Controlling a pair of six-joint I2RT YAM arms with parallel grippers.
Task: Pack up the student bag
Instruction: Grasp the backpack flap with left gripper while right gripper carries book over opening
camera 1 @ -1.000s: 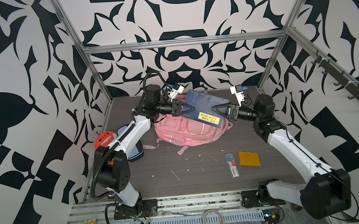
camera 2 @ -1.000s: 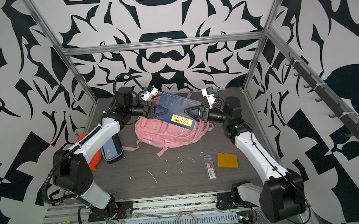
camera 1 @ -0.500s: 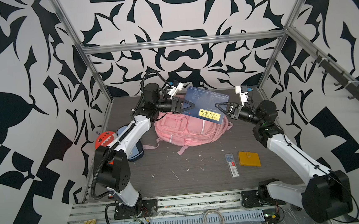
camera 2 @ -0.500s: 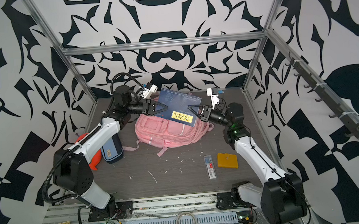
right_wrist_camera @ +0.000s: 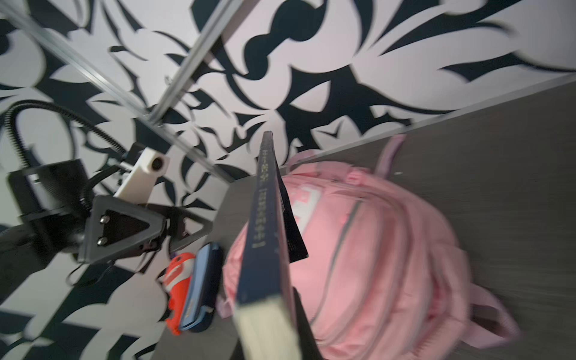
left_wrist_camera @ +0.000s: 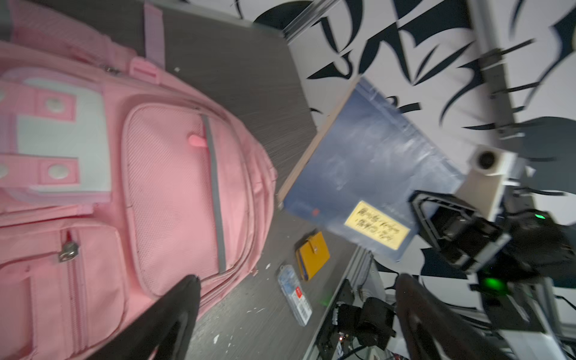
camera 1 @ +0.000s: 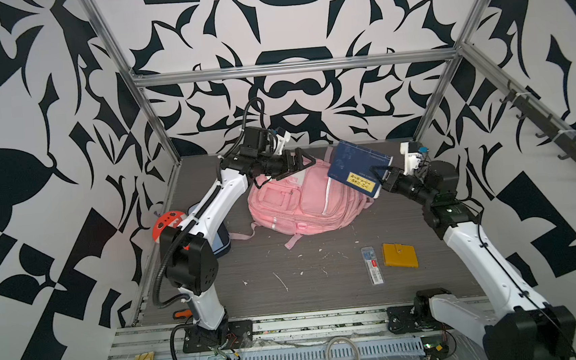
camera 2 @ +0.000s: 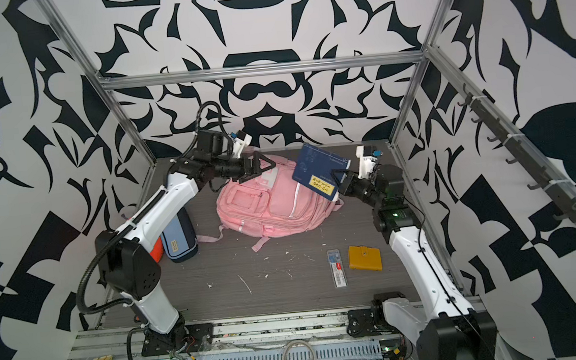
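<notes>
- The student bag [camera 1: 302, 201] lies flat at the back middle of the table [camera 1: 323, 290], its pockets seemingly zipped
- The blue book [camera 1: 355, 163] hangs tilted over its right end, clamped at a corner by the right gripper [camera 1: 378, 179] alone
- The left gripper [camera 1: 301, 164] has just released the book and gapes wide above the bag's top, likely free to unzip

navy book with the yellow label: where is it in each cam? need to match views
Top view: navy book right of centre, tilted in the air, pinched by the right gripper.
Top view: book right of centre, same pose.
Left wrist: book in the right half, cover and yellow label facing the camera.
Right wrist: book at centre, edge-on, spine showing.
Shared landmark: the pink student bag, next to the book in all four.
</notes>
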